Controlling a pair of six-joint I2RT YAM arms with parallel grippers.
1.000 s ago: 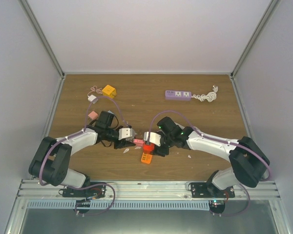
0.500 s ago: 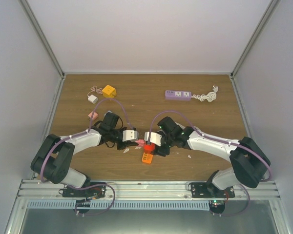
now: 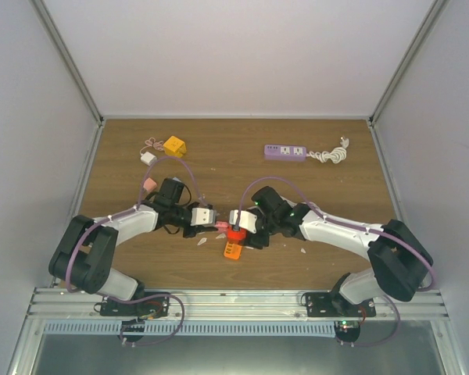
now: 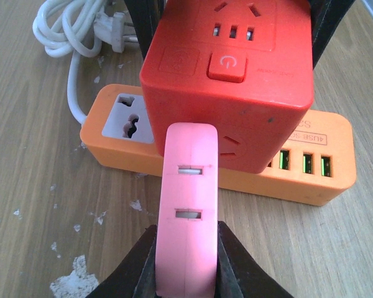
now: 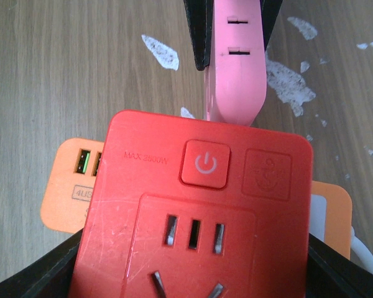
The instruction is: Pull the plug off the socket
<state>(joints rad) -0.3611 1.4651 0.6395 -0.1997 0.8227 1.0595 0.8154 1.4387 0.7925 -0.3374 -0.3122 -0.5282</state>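
Left gripper (image 4: pixel 186 251): jaws closed tight on the flat pink plastic plug with rounded ends (image 4: pixel 188 186), one dark finger on each long side, gripping at the plug's rear end.

Right gripper (image 5: pixel 196 273): jaws part-way apart and braced on opposite sides of the red plastic cube socket (image 5: pixel 199 205), holding it by its flanks.

- Where the plug sits: front end butted against one side face of the red cube, just below the power button. No prongs show in either wrist view, so I judge it not yet pulled free.
- Progress: both holds look set, plug in one, socket in the other. What's left is the pull itself, drawing the two apart along the plug's axis.
- Plug appearance: smooth, glossy, two small slots on the upper face, no cable seen.
- Cube appearance: scuffed, three-pin and two-pin outlets on the top face.

Beneath the pair: a long orange power strip (image 4: pixel 298 180) with green-lit USB ports, lying on the wooden table (image 4: pixel 31 186). Can't tell whether the cube touches it. A coiled white cable (image 4: pixel 62 31) lies beyond. White flecks are scattered on the wood.
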